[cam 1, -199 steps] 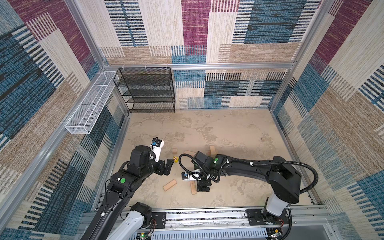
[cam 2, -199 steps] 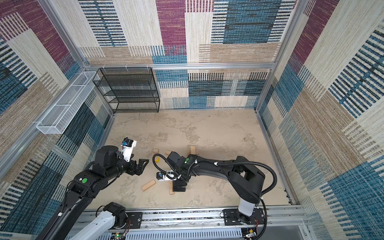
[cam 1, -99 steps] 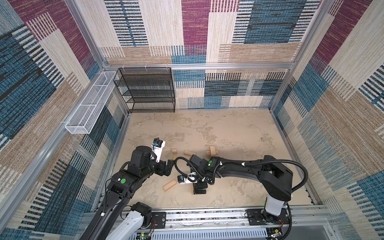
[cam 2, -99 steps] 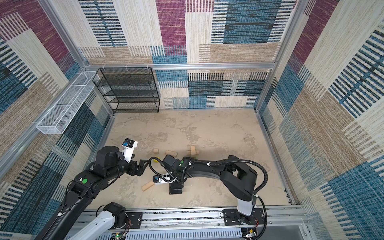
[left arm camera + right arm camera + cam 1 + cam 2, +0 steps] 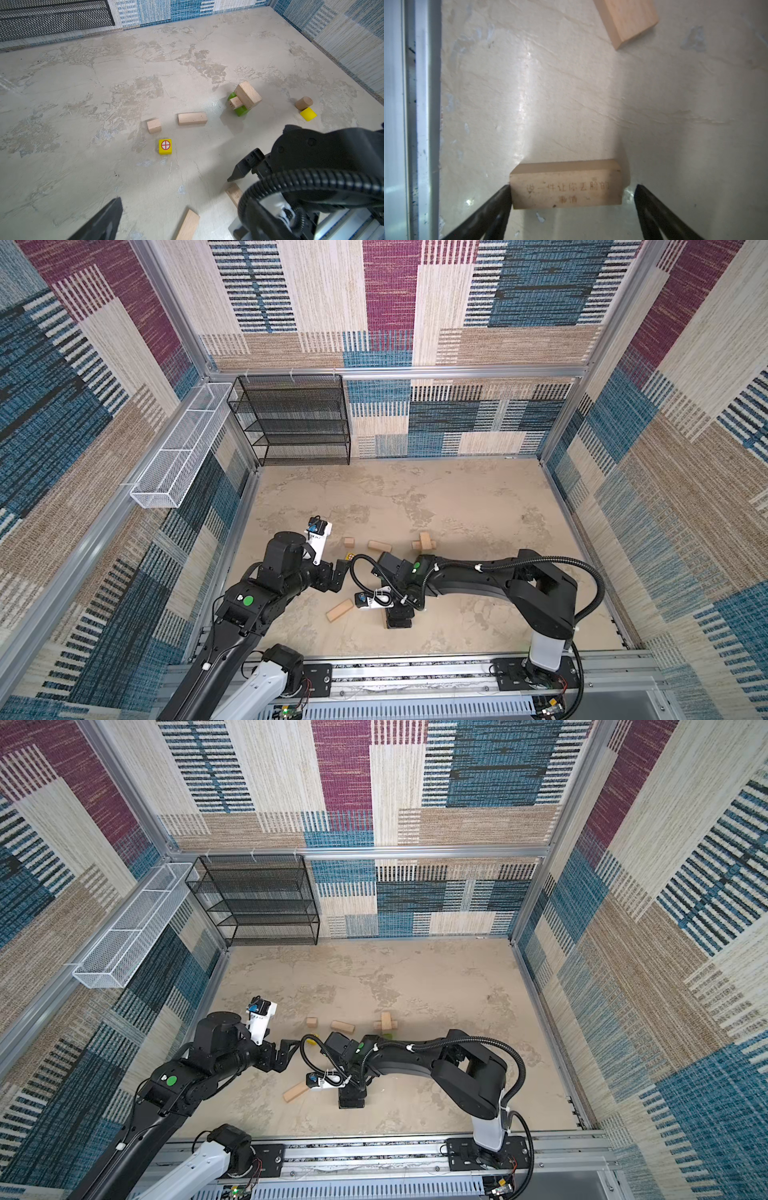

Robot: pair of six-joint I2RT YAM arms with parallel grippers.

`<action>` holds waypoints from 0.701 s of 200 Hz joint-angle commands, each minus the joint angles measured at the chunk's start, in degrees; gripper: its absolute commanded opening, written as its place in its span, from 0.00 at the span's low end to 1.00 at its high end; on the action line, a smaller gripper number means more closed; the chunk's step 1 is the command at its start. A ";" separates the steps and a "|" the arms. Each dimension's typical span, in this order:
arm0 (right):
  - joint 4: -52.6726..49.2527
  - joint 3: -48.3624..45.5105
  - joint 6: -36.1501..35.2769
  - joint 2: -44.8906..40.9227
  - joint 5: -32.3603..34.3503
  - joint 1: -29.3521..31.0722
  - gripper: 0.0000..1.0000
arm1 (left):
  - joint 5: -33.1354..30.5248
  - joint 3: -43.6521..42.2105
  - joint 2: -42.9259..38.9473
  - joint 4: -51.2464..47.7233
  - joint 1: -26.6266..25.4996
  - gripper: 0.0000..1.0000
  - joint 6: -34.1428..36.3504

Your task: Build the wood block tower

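Note:
The wood block tower (image 5: pixel 244 101) (image 5: pixel 424 542) is a green block with two tan bricks laid crosswise on it. My right gripper (image 5: pixel 572 187) (image 5: pixel 398 620) is open and straddles an engraved tan brick (image 5: pixel 565 186) lying on the floor. One fingertip touches the brick's end and the other stands a little off. My left gripper (image 5: pixel 338 572) hovers open and holds nothing; both of its fingers (image 5: pixel 104 220) show. Loose wood blocks: a small tan cube (image 5: pixel 154 126), a tan brick (image 5: pixel 192 118), a red-marked yellow cube (image 5: pixel 165 146), a tan cylinder (image 5: pixel 303 103), a yellow piece (image 5: pixel 308 114) and another tan brick (image 5: pixel 340 610).
A black wire shelf (image 5: pixel 291 418) stands at the back left and a white wire basket (image 5: pixel 178 448) hangs on the left wall. The metal front rail (image 5: pixel 421 104) runs close beside the right gripper. Carpeted walls enclose the floor.
My right gripper has shifted a little toward the front rail and come down over the engraved brick, its jaws narrowing slightly. The left arm has barely moved.

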 commanded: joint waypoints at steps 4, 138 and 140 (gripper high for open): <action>1.33 -0.18 0.19 0.27 0.51 0.08 0.91 | -0.78 -0.03 0.07 -0.83 -0.08 0.98 0.93; -0.81 0.72 0.41 1.59 0.37 0.02 0.78 | -3.79 -0.02 -0.85 -1.26 -0.31 0.98 0.49; -0.85 0.77 0.35 1.59 0.37 0.06 0.78 | -3.89 -0.01 -0.85 -1.25 -0.34 0.98 0.48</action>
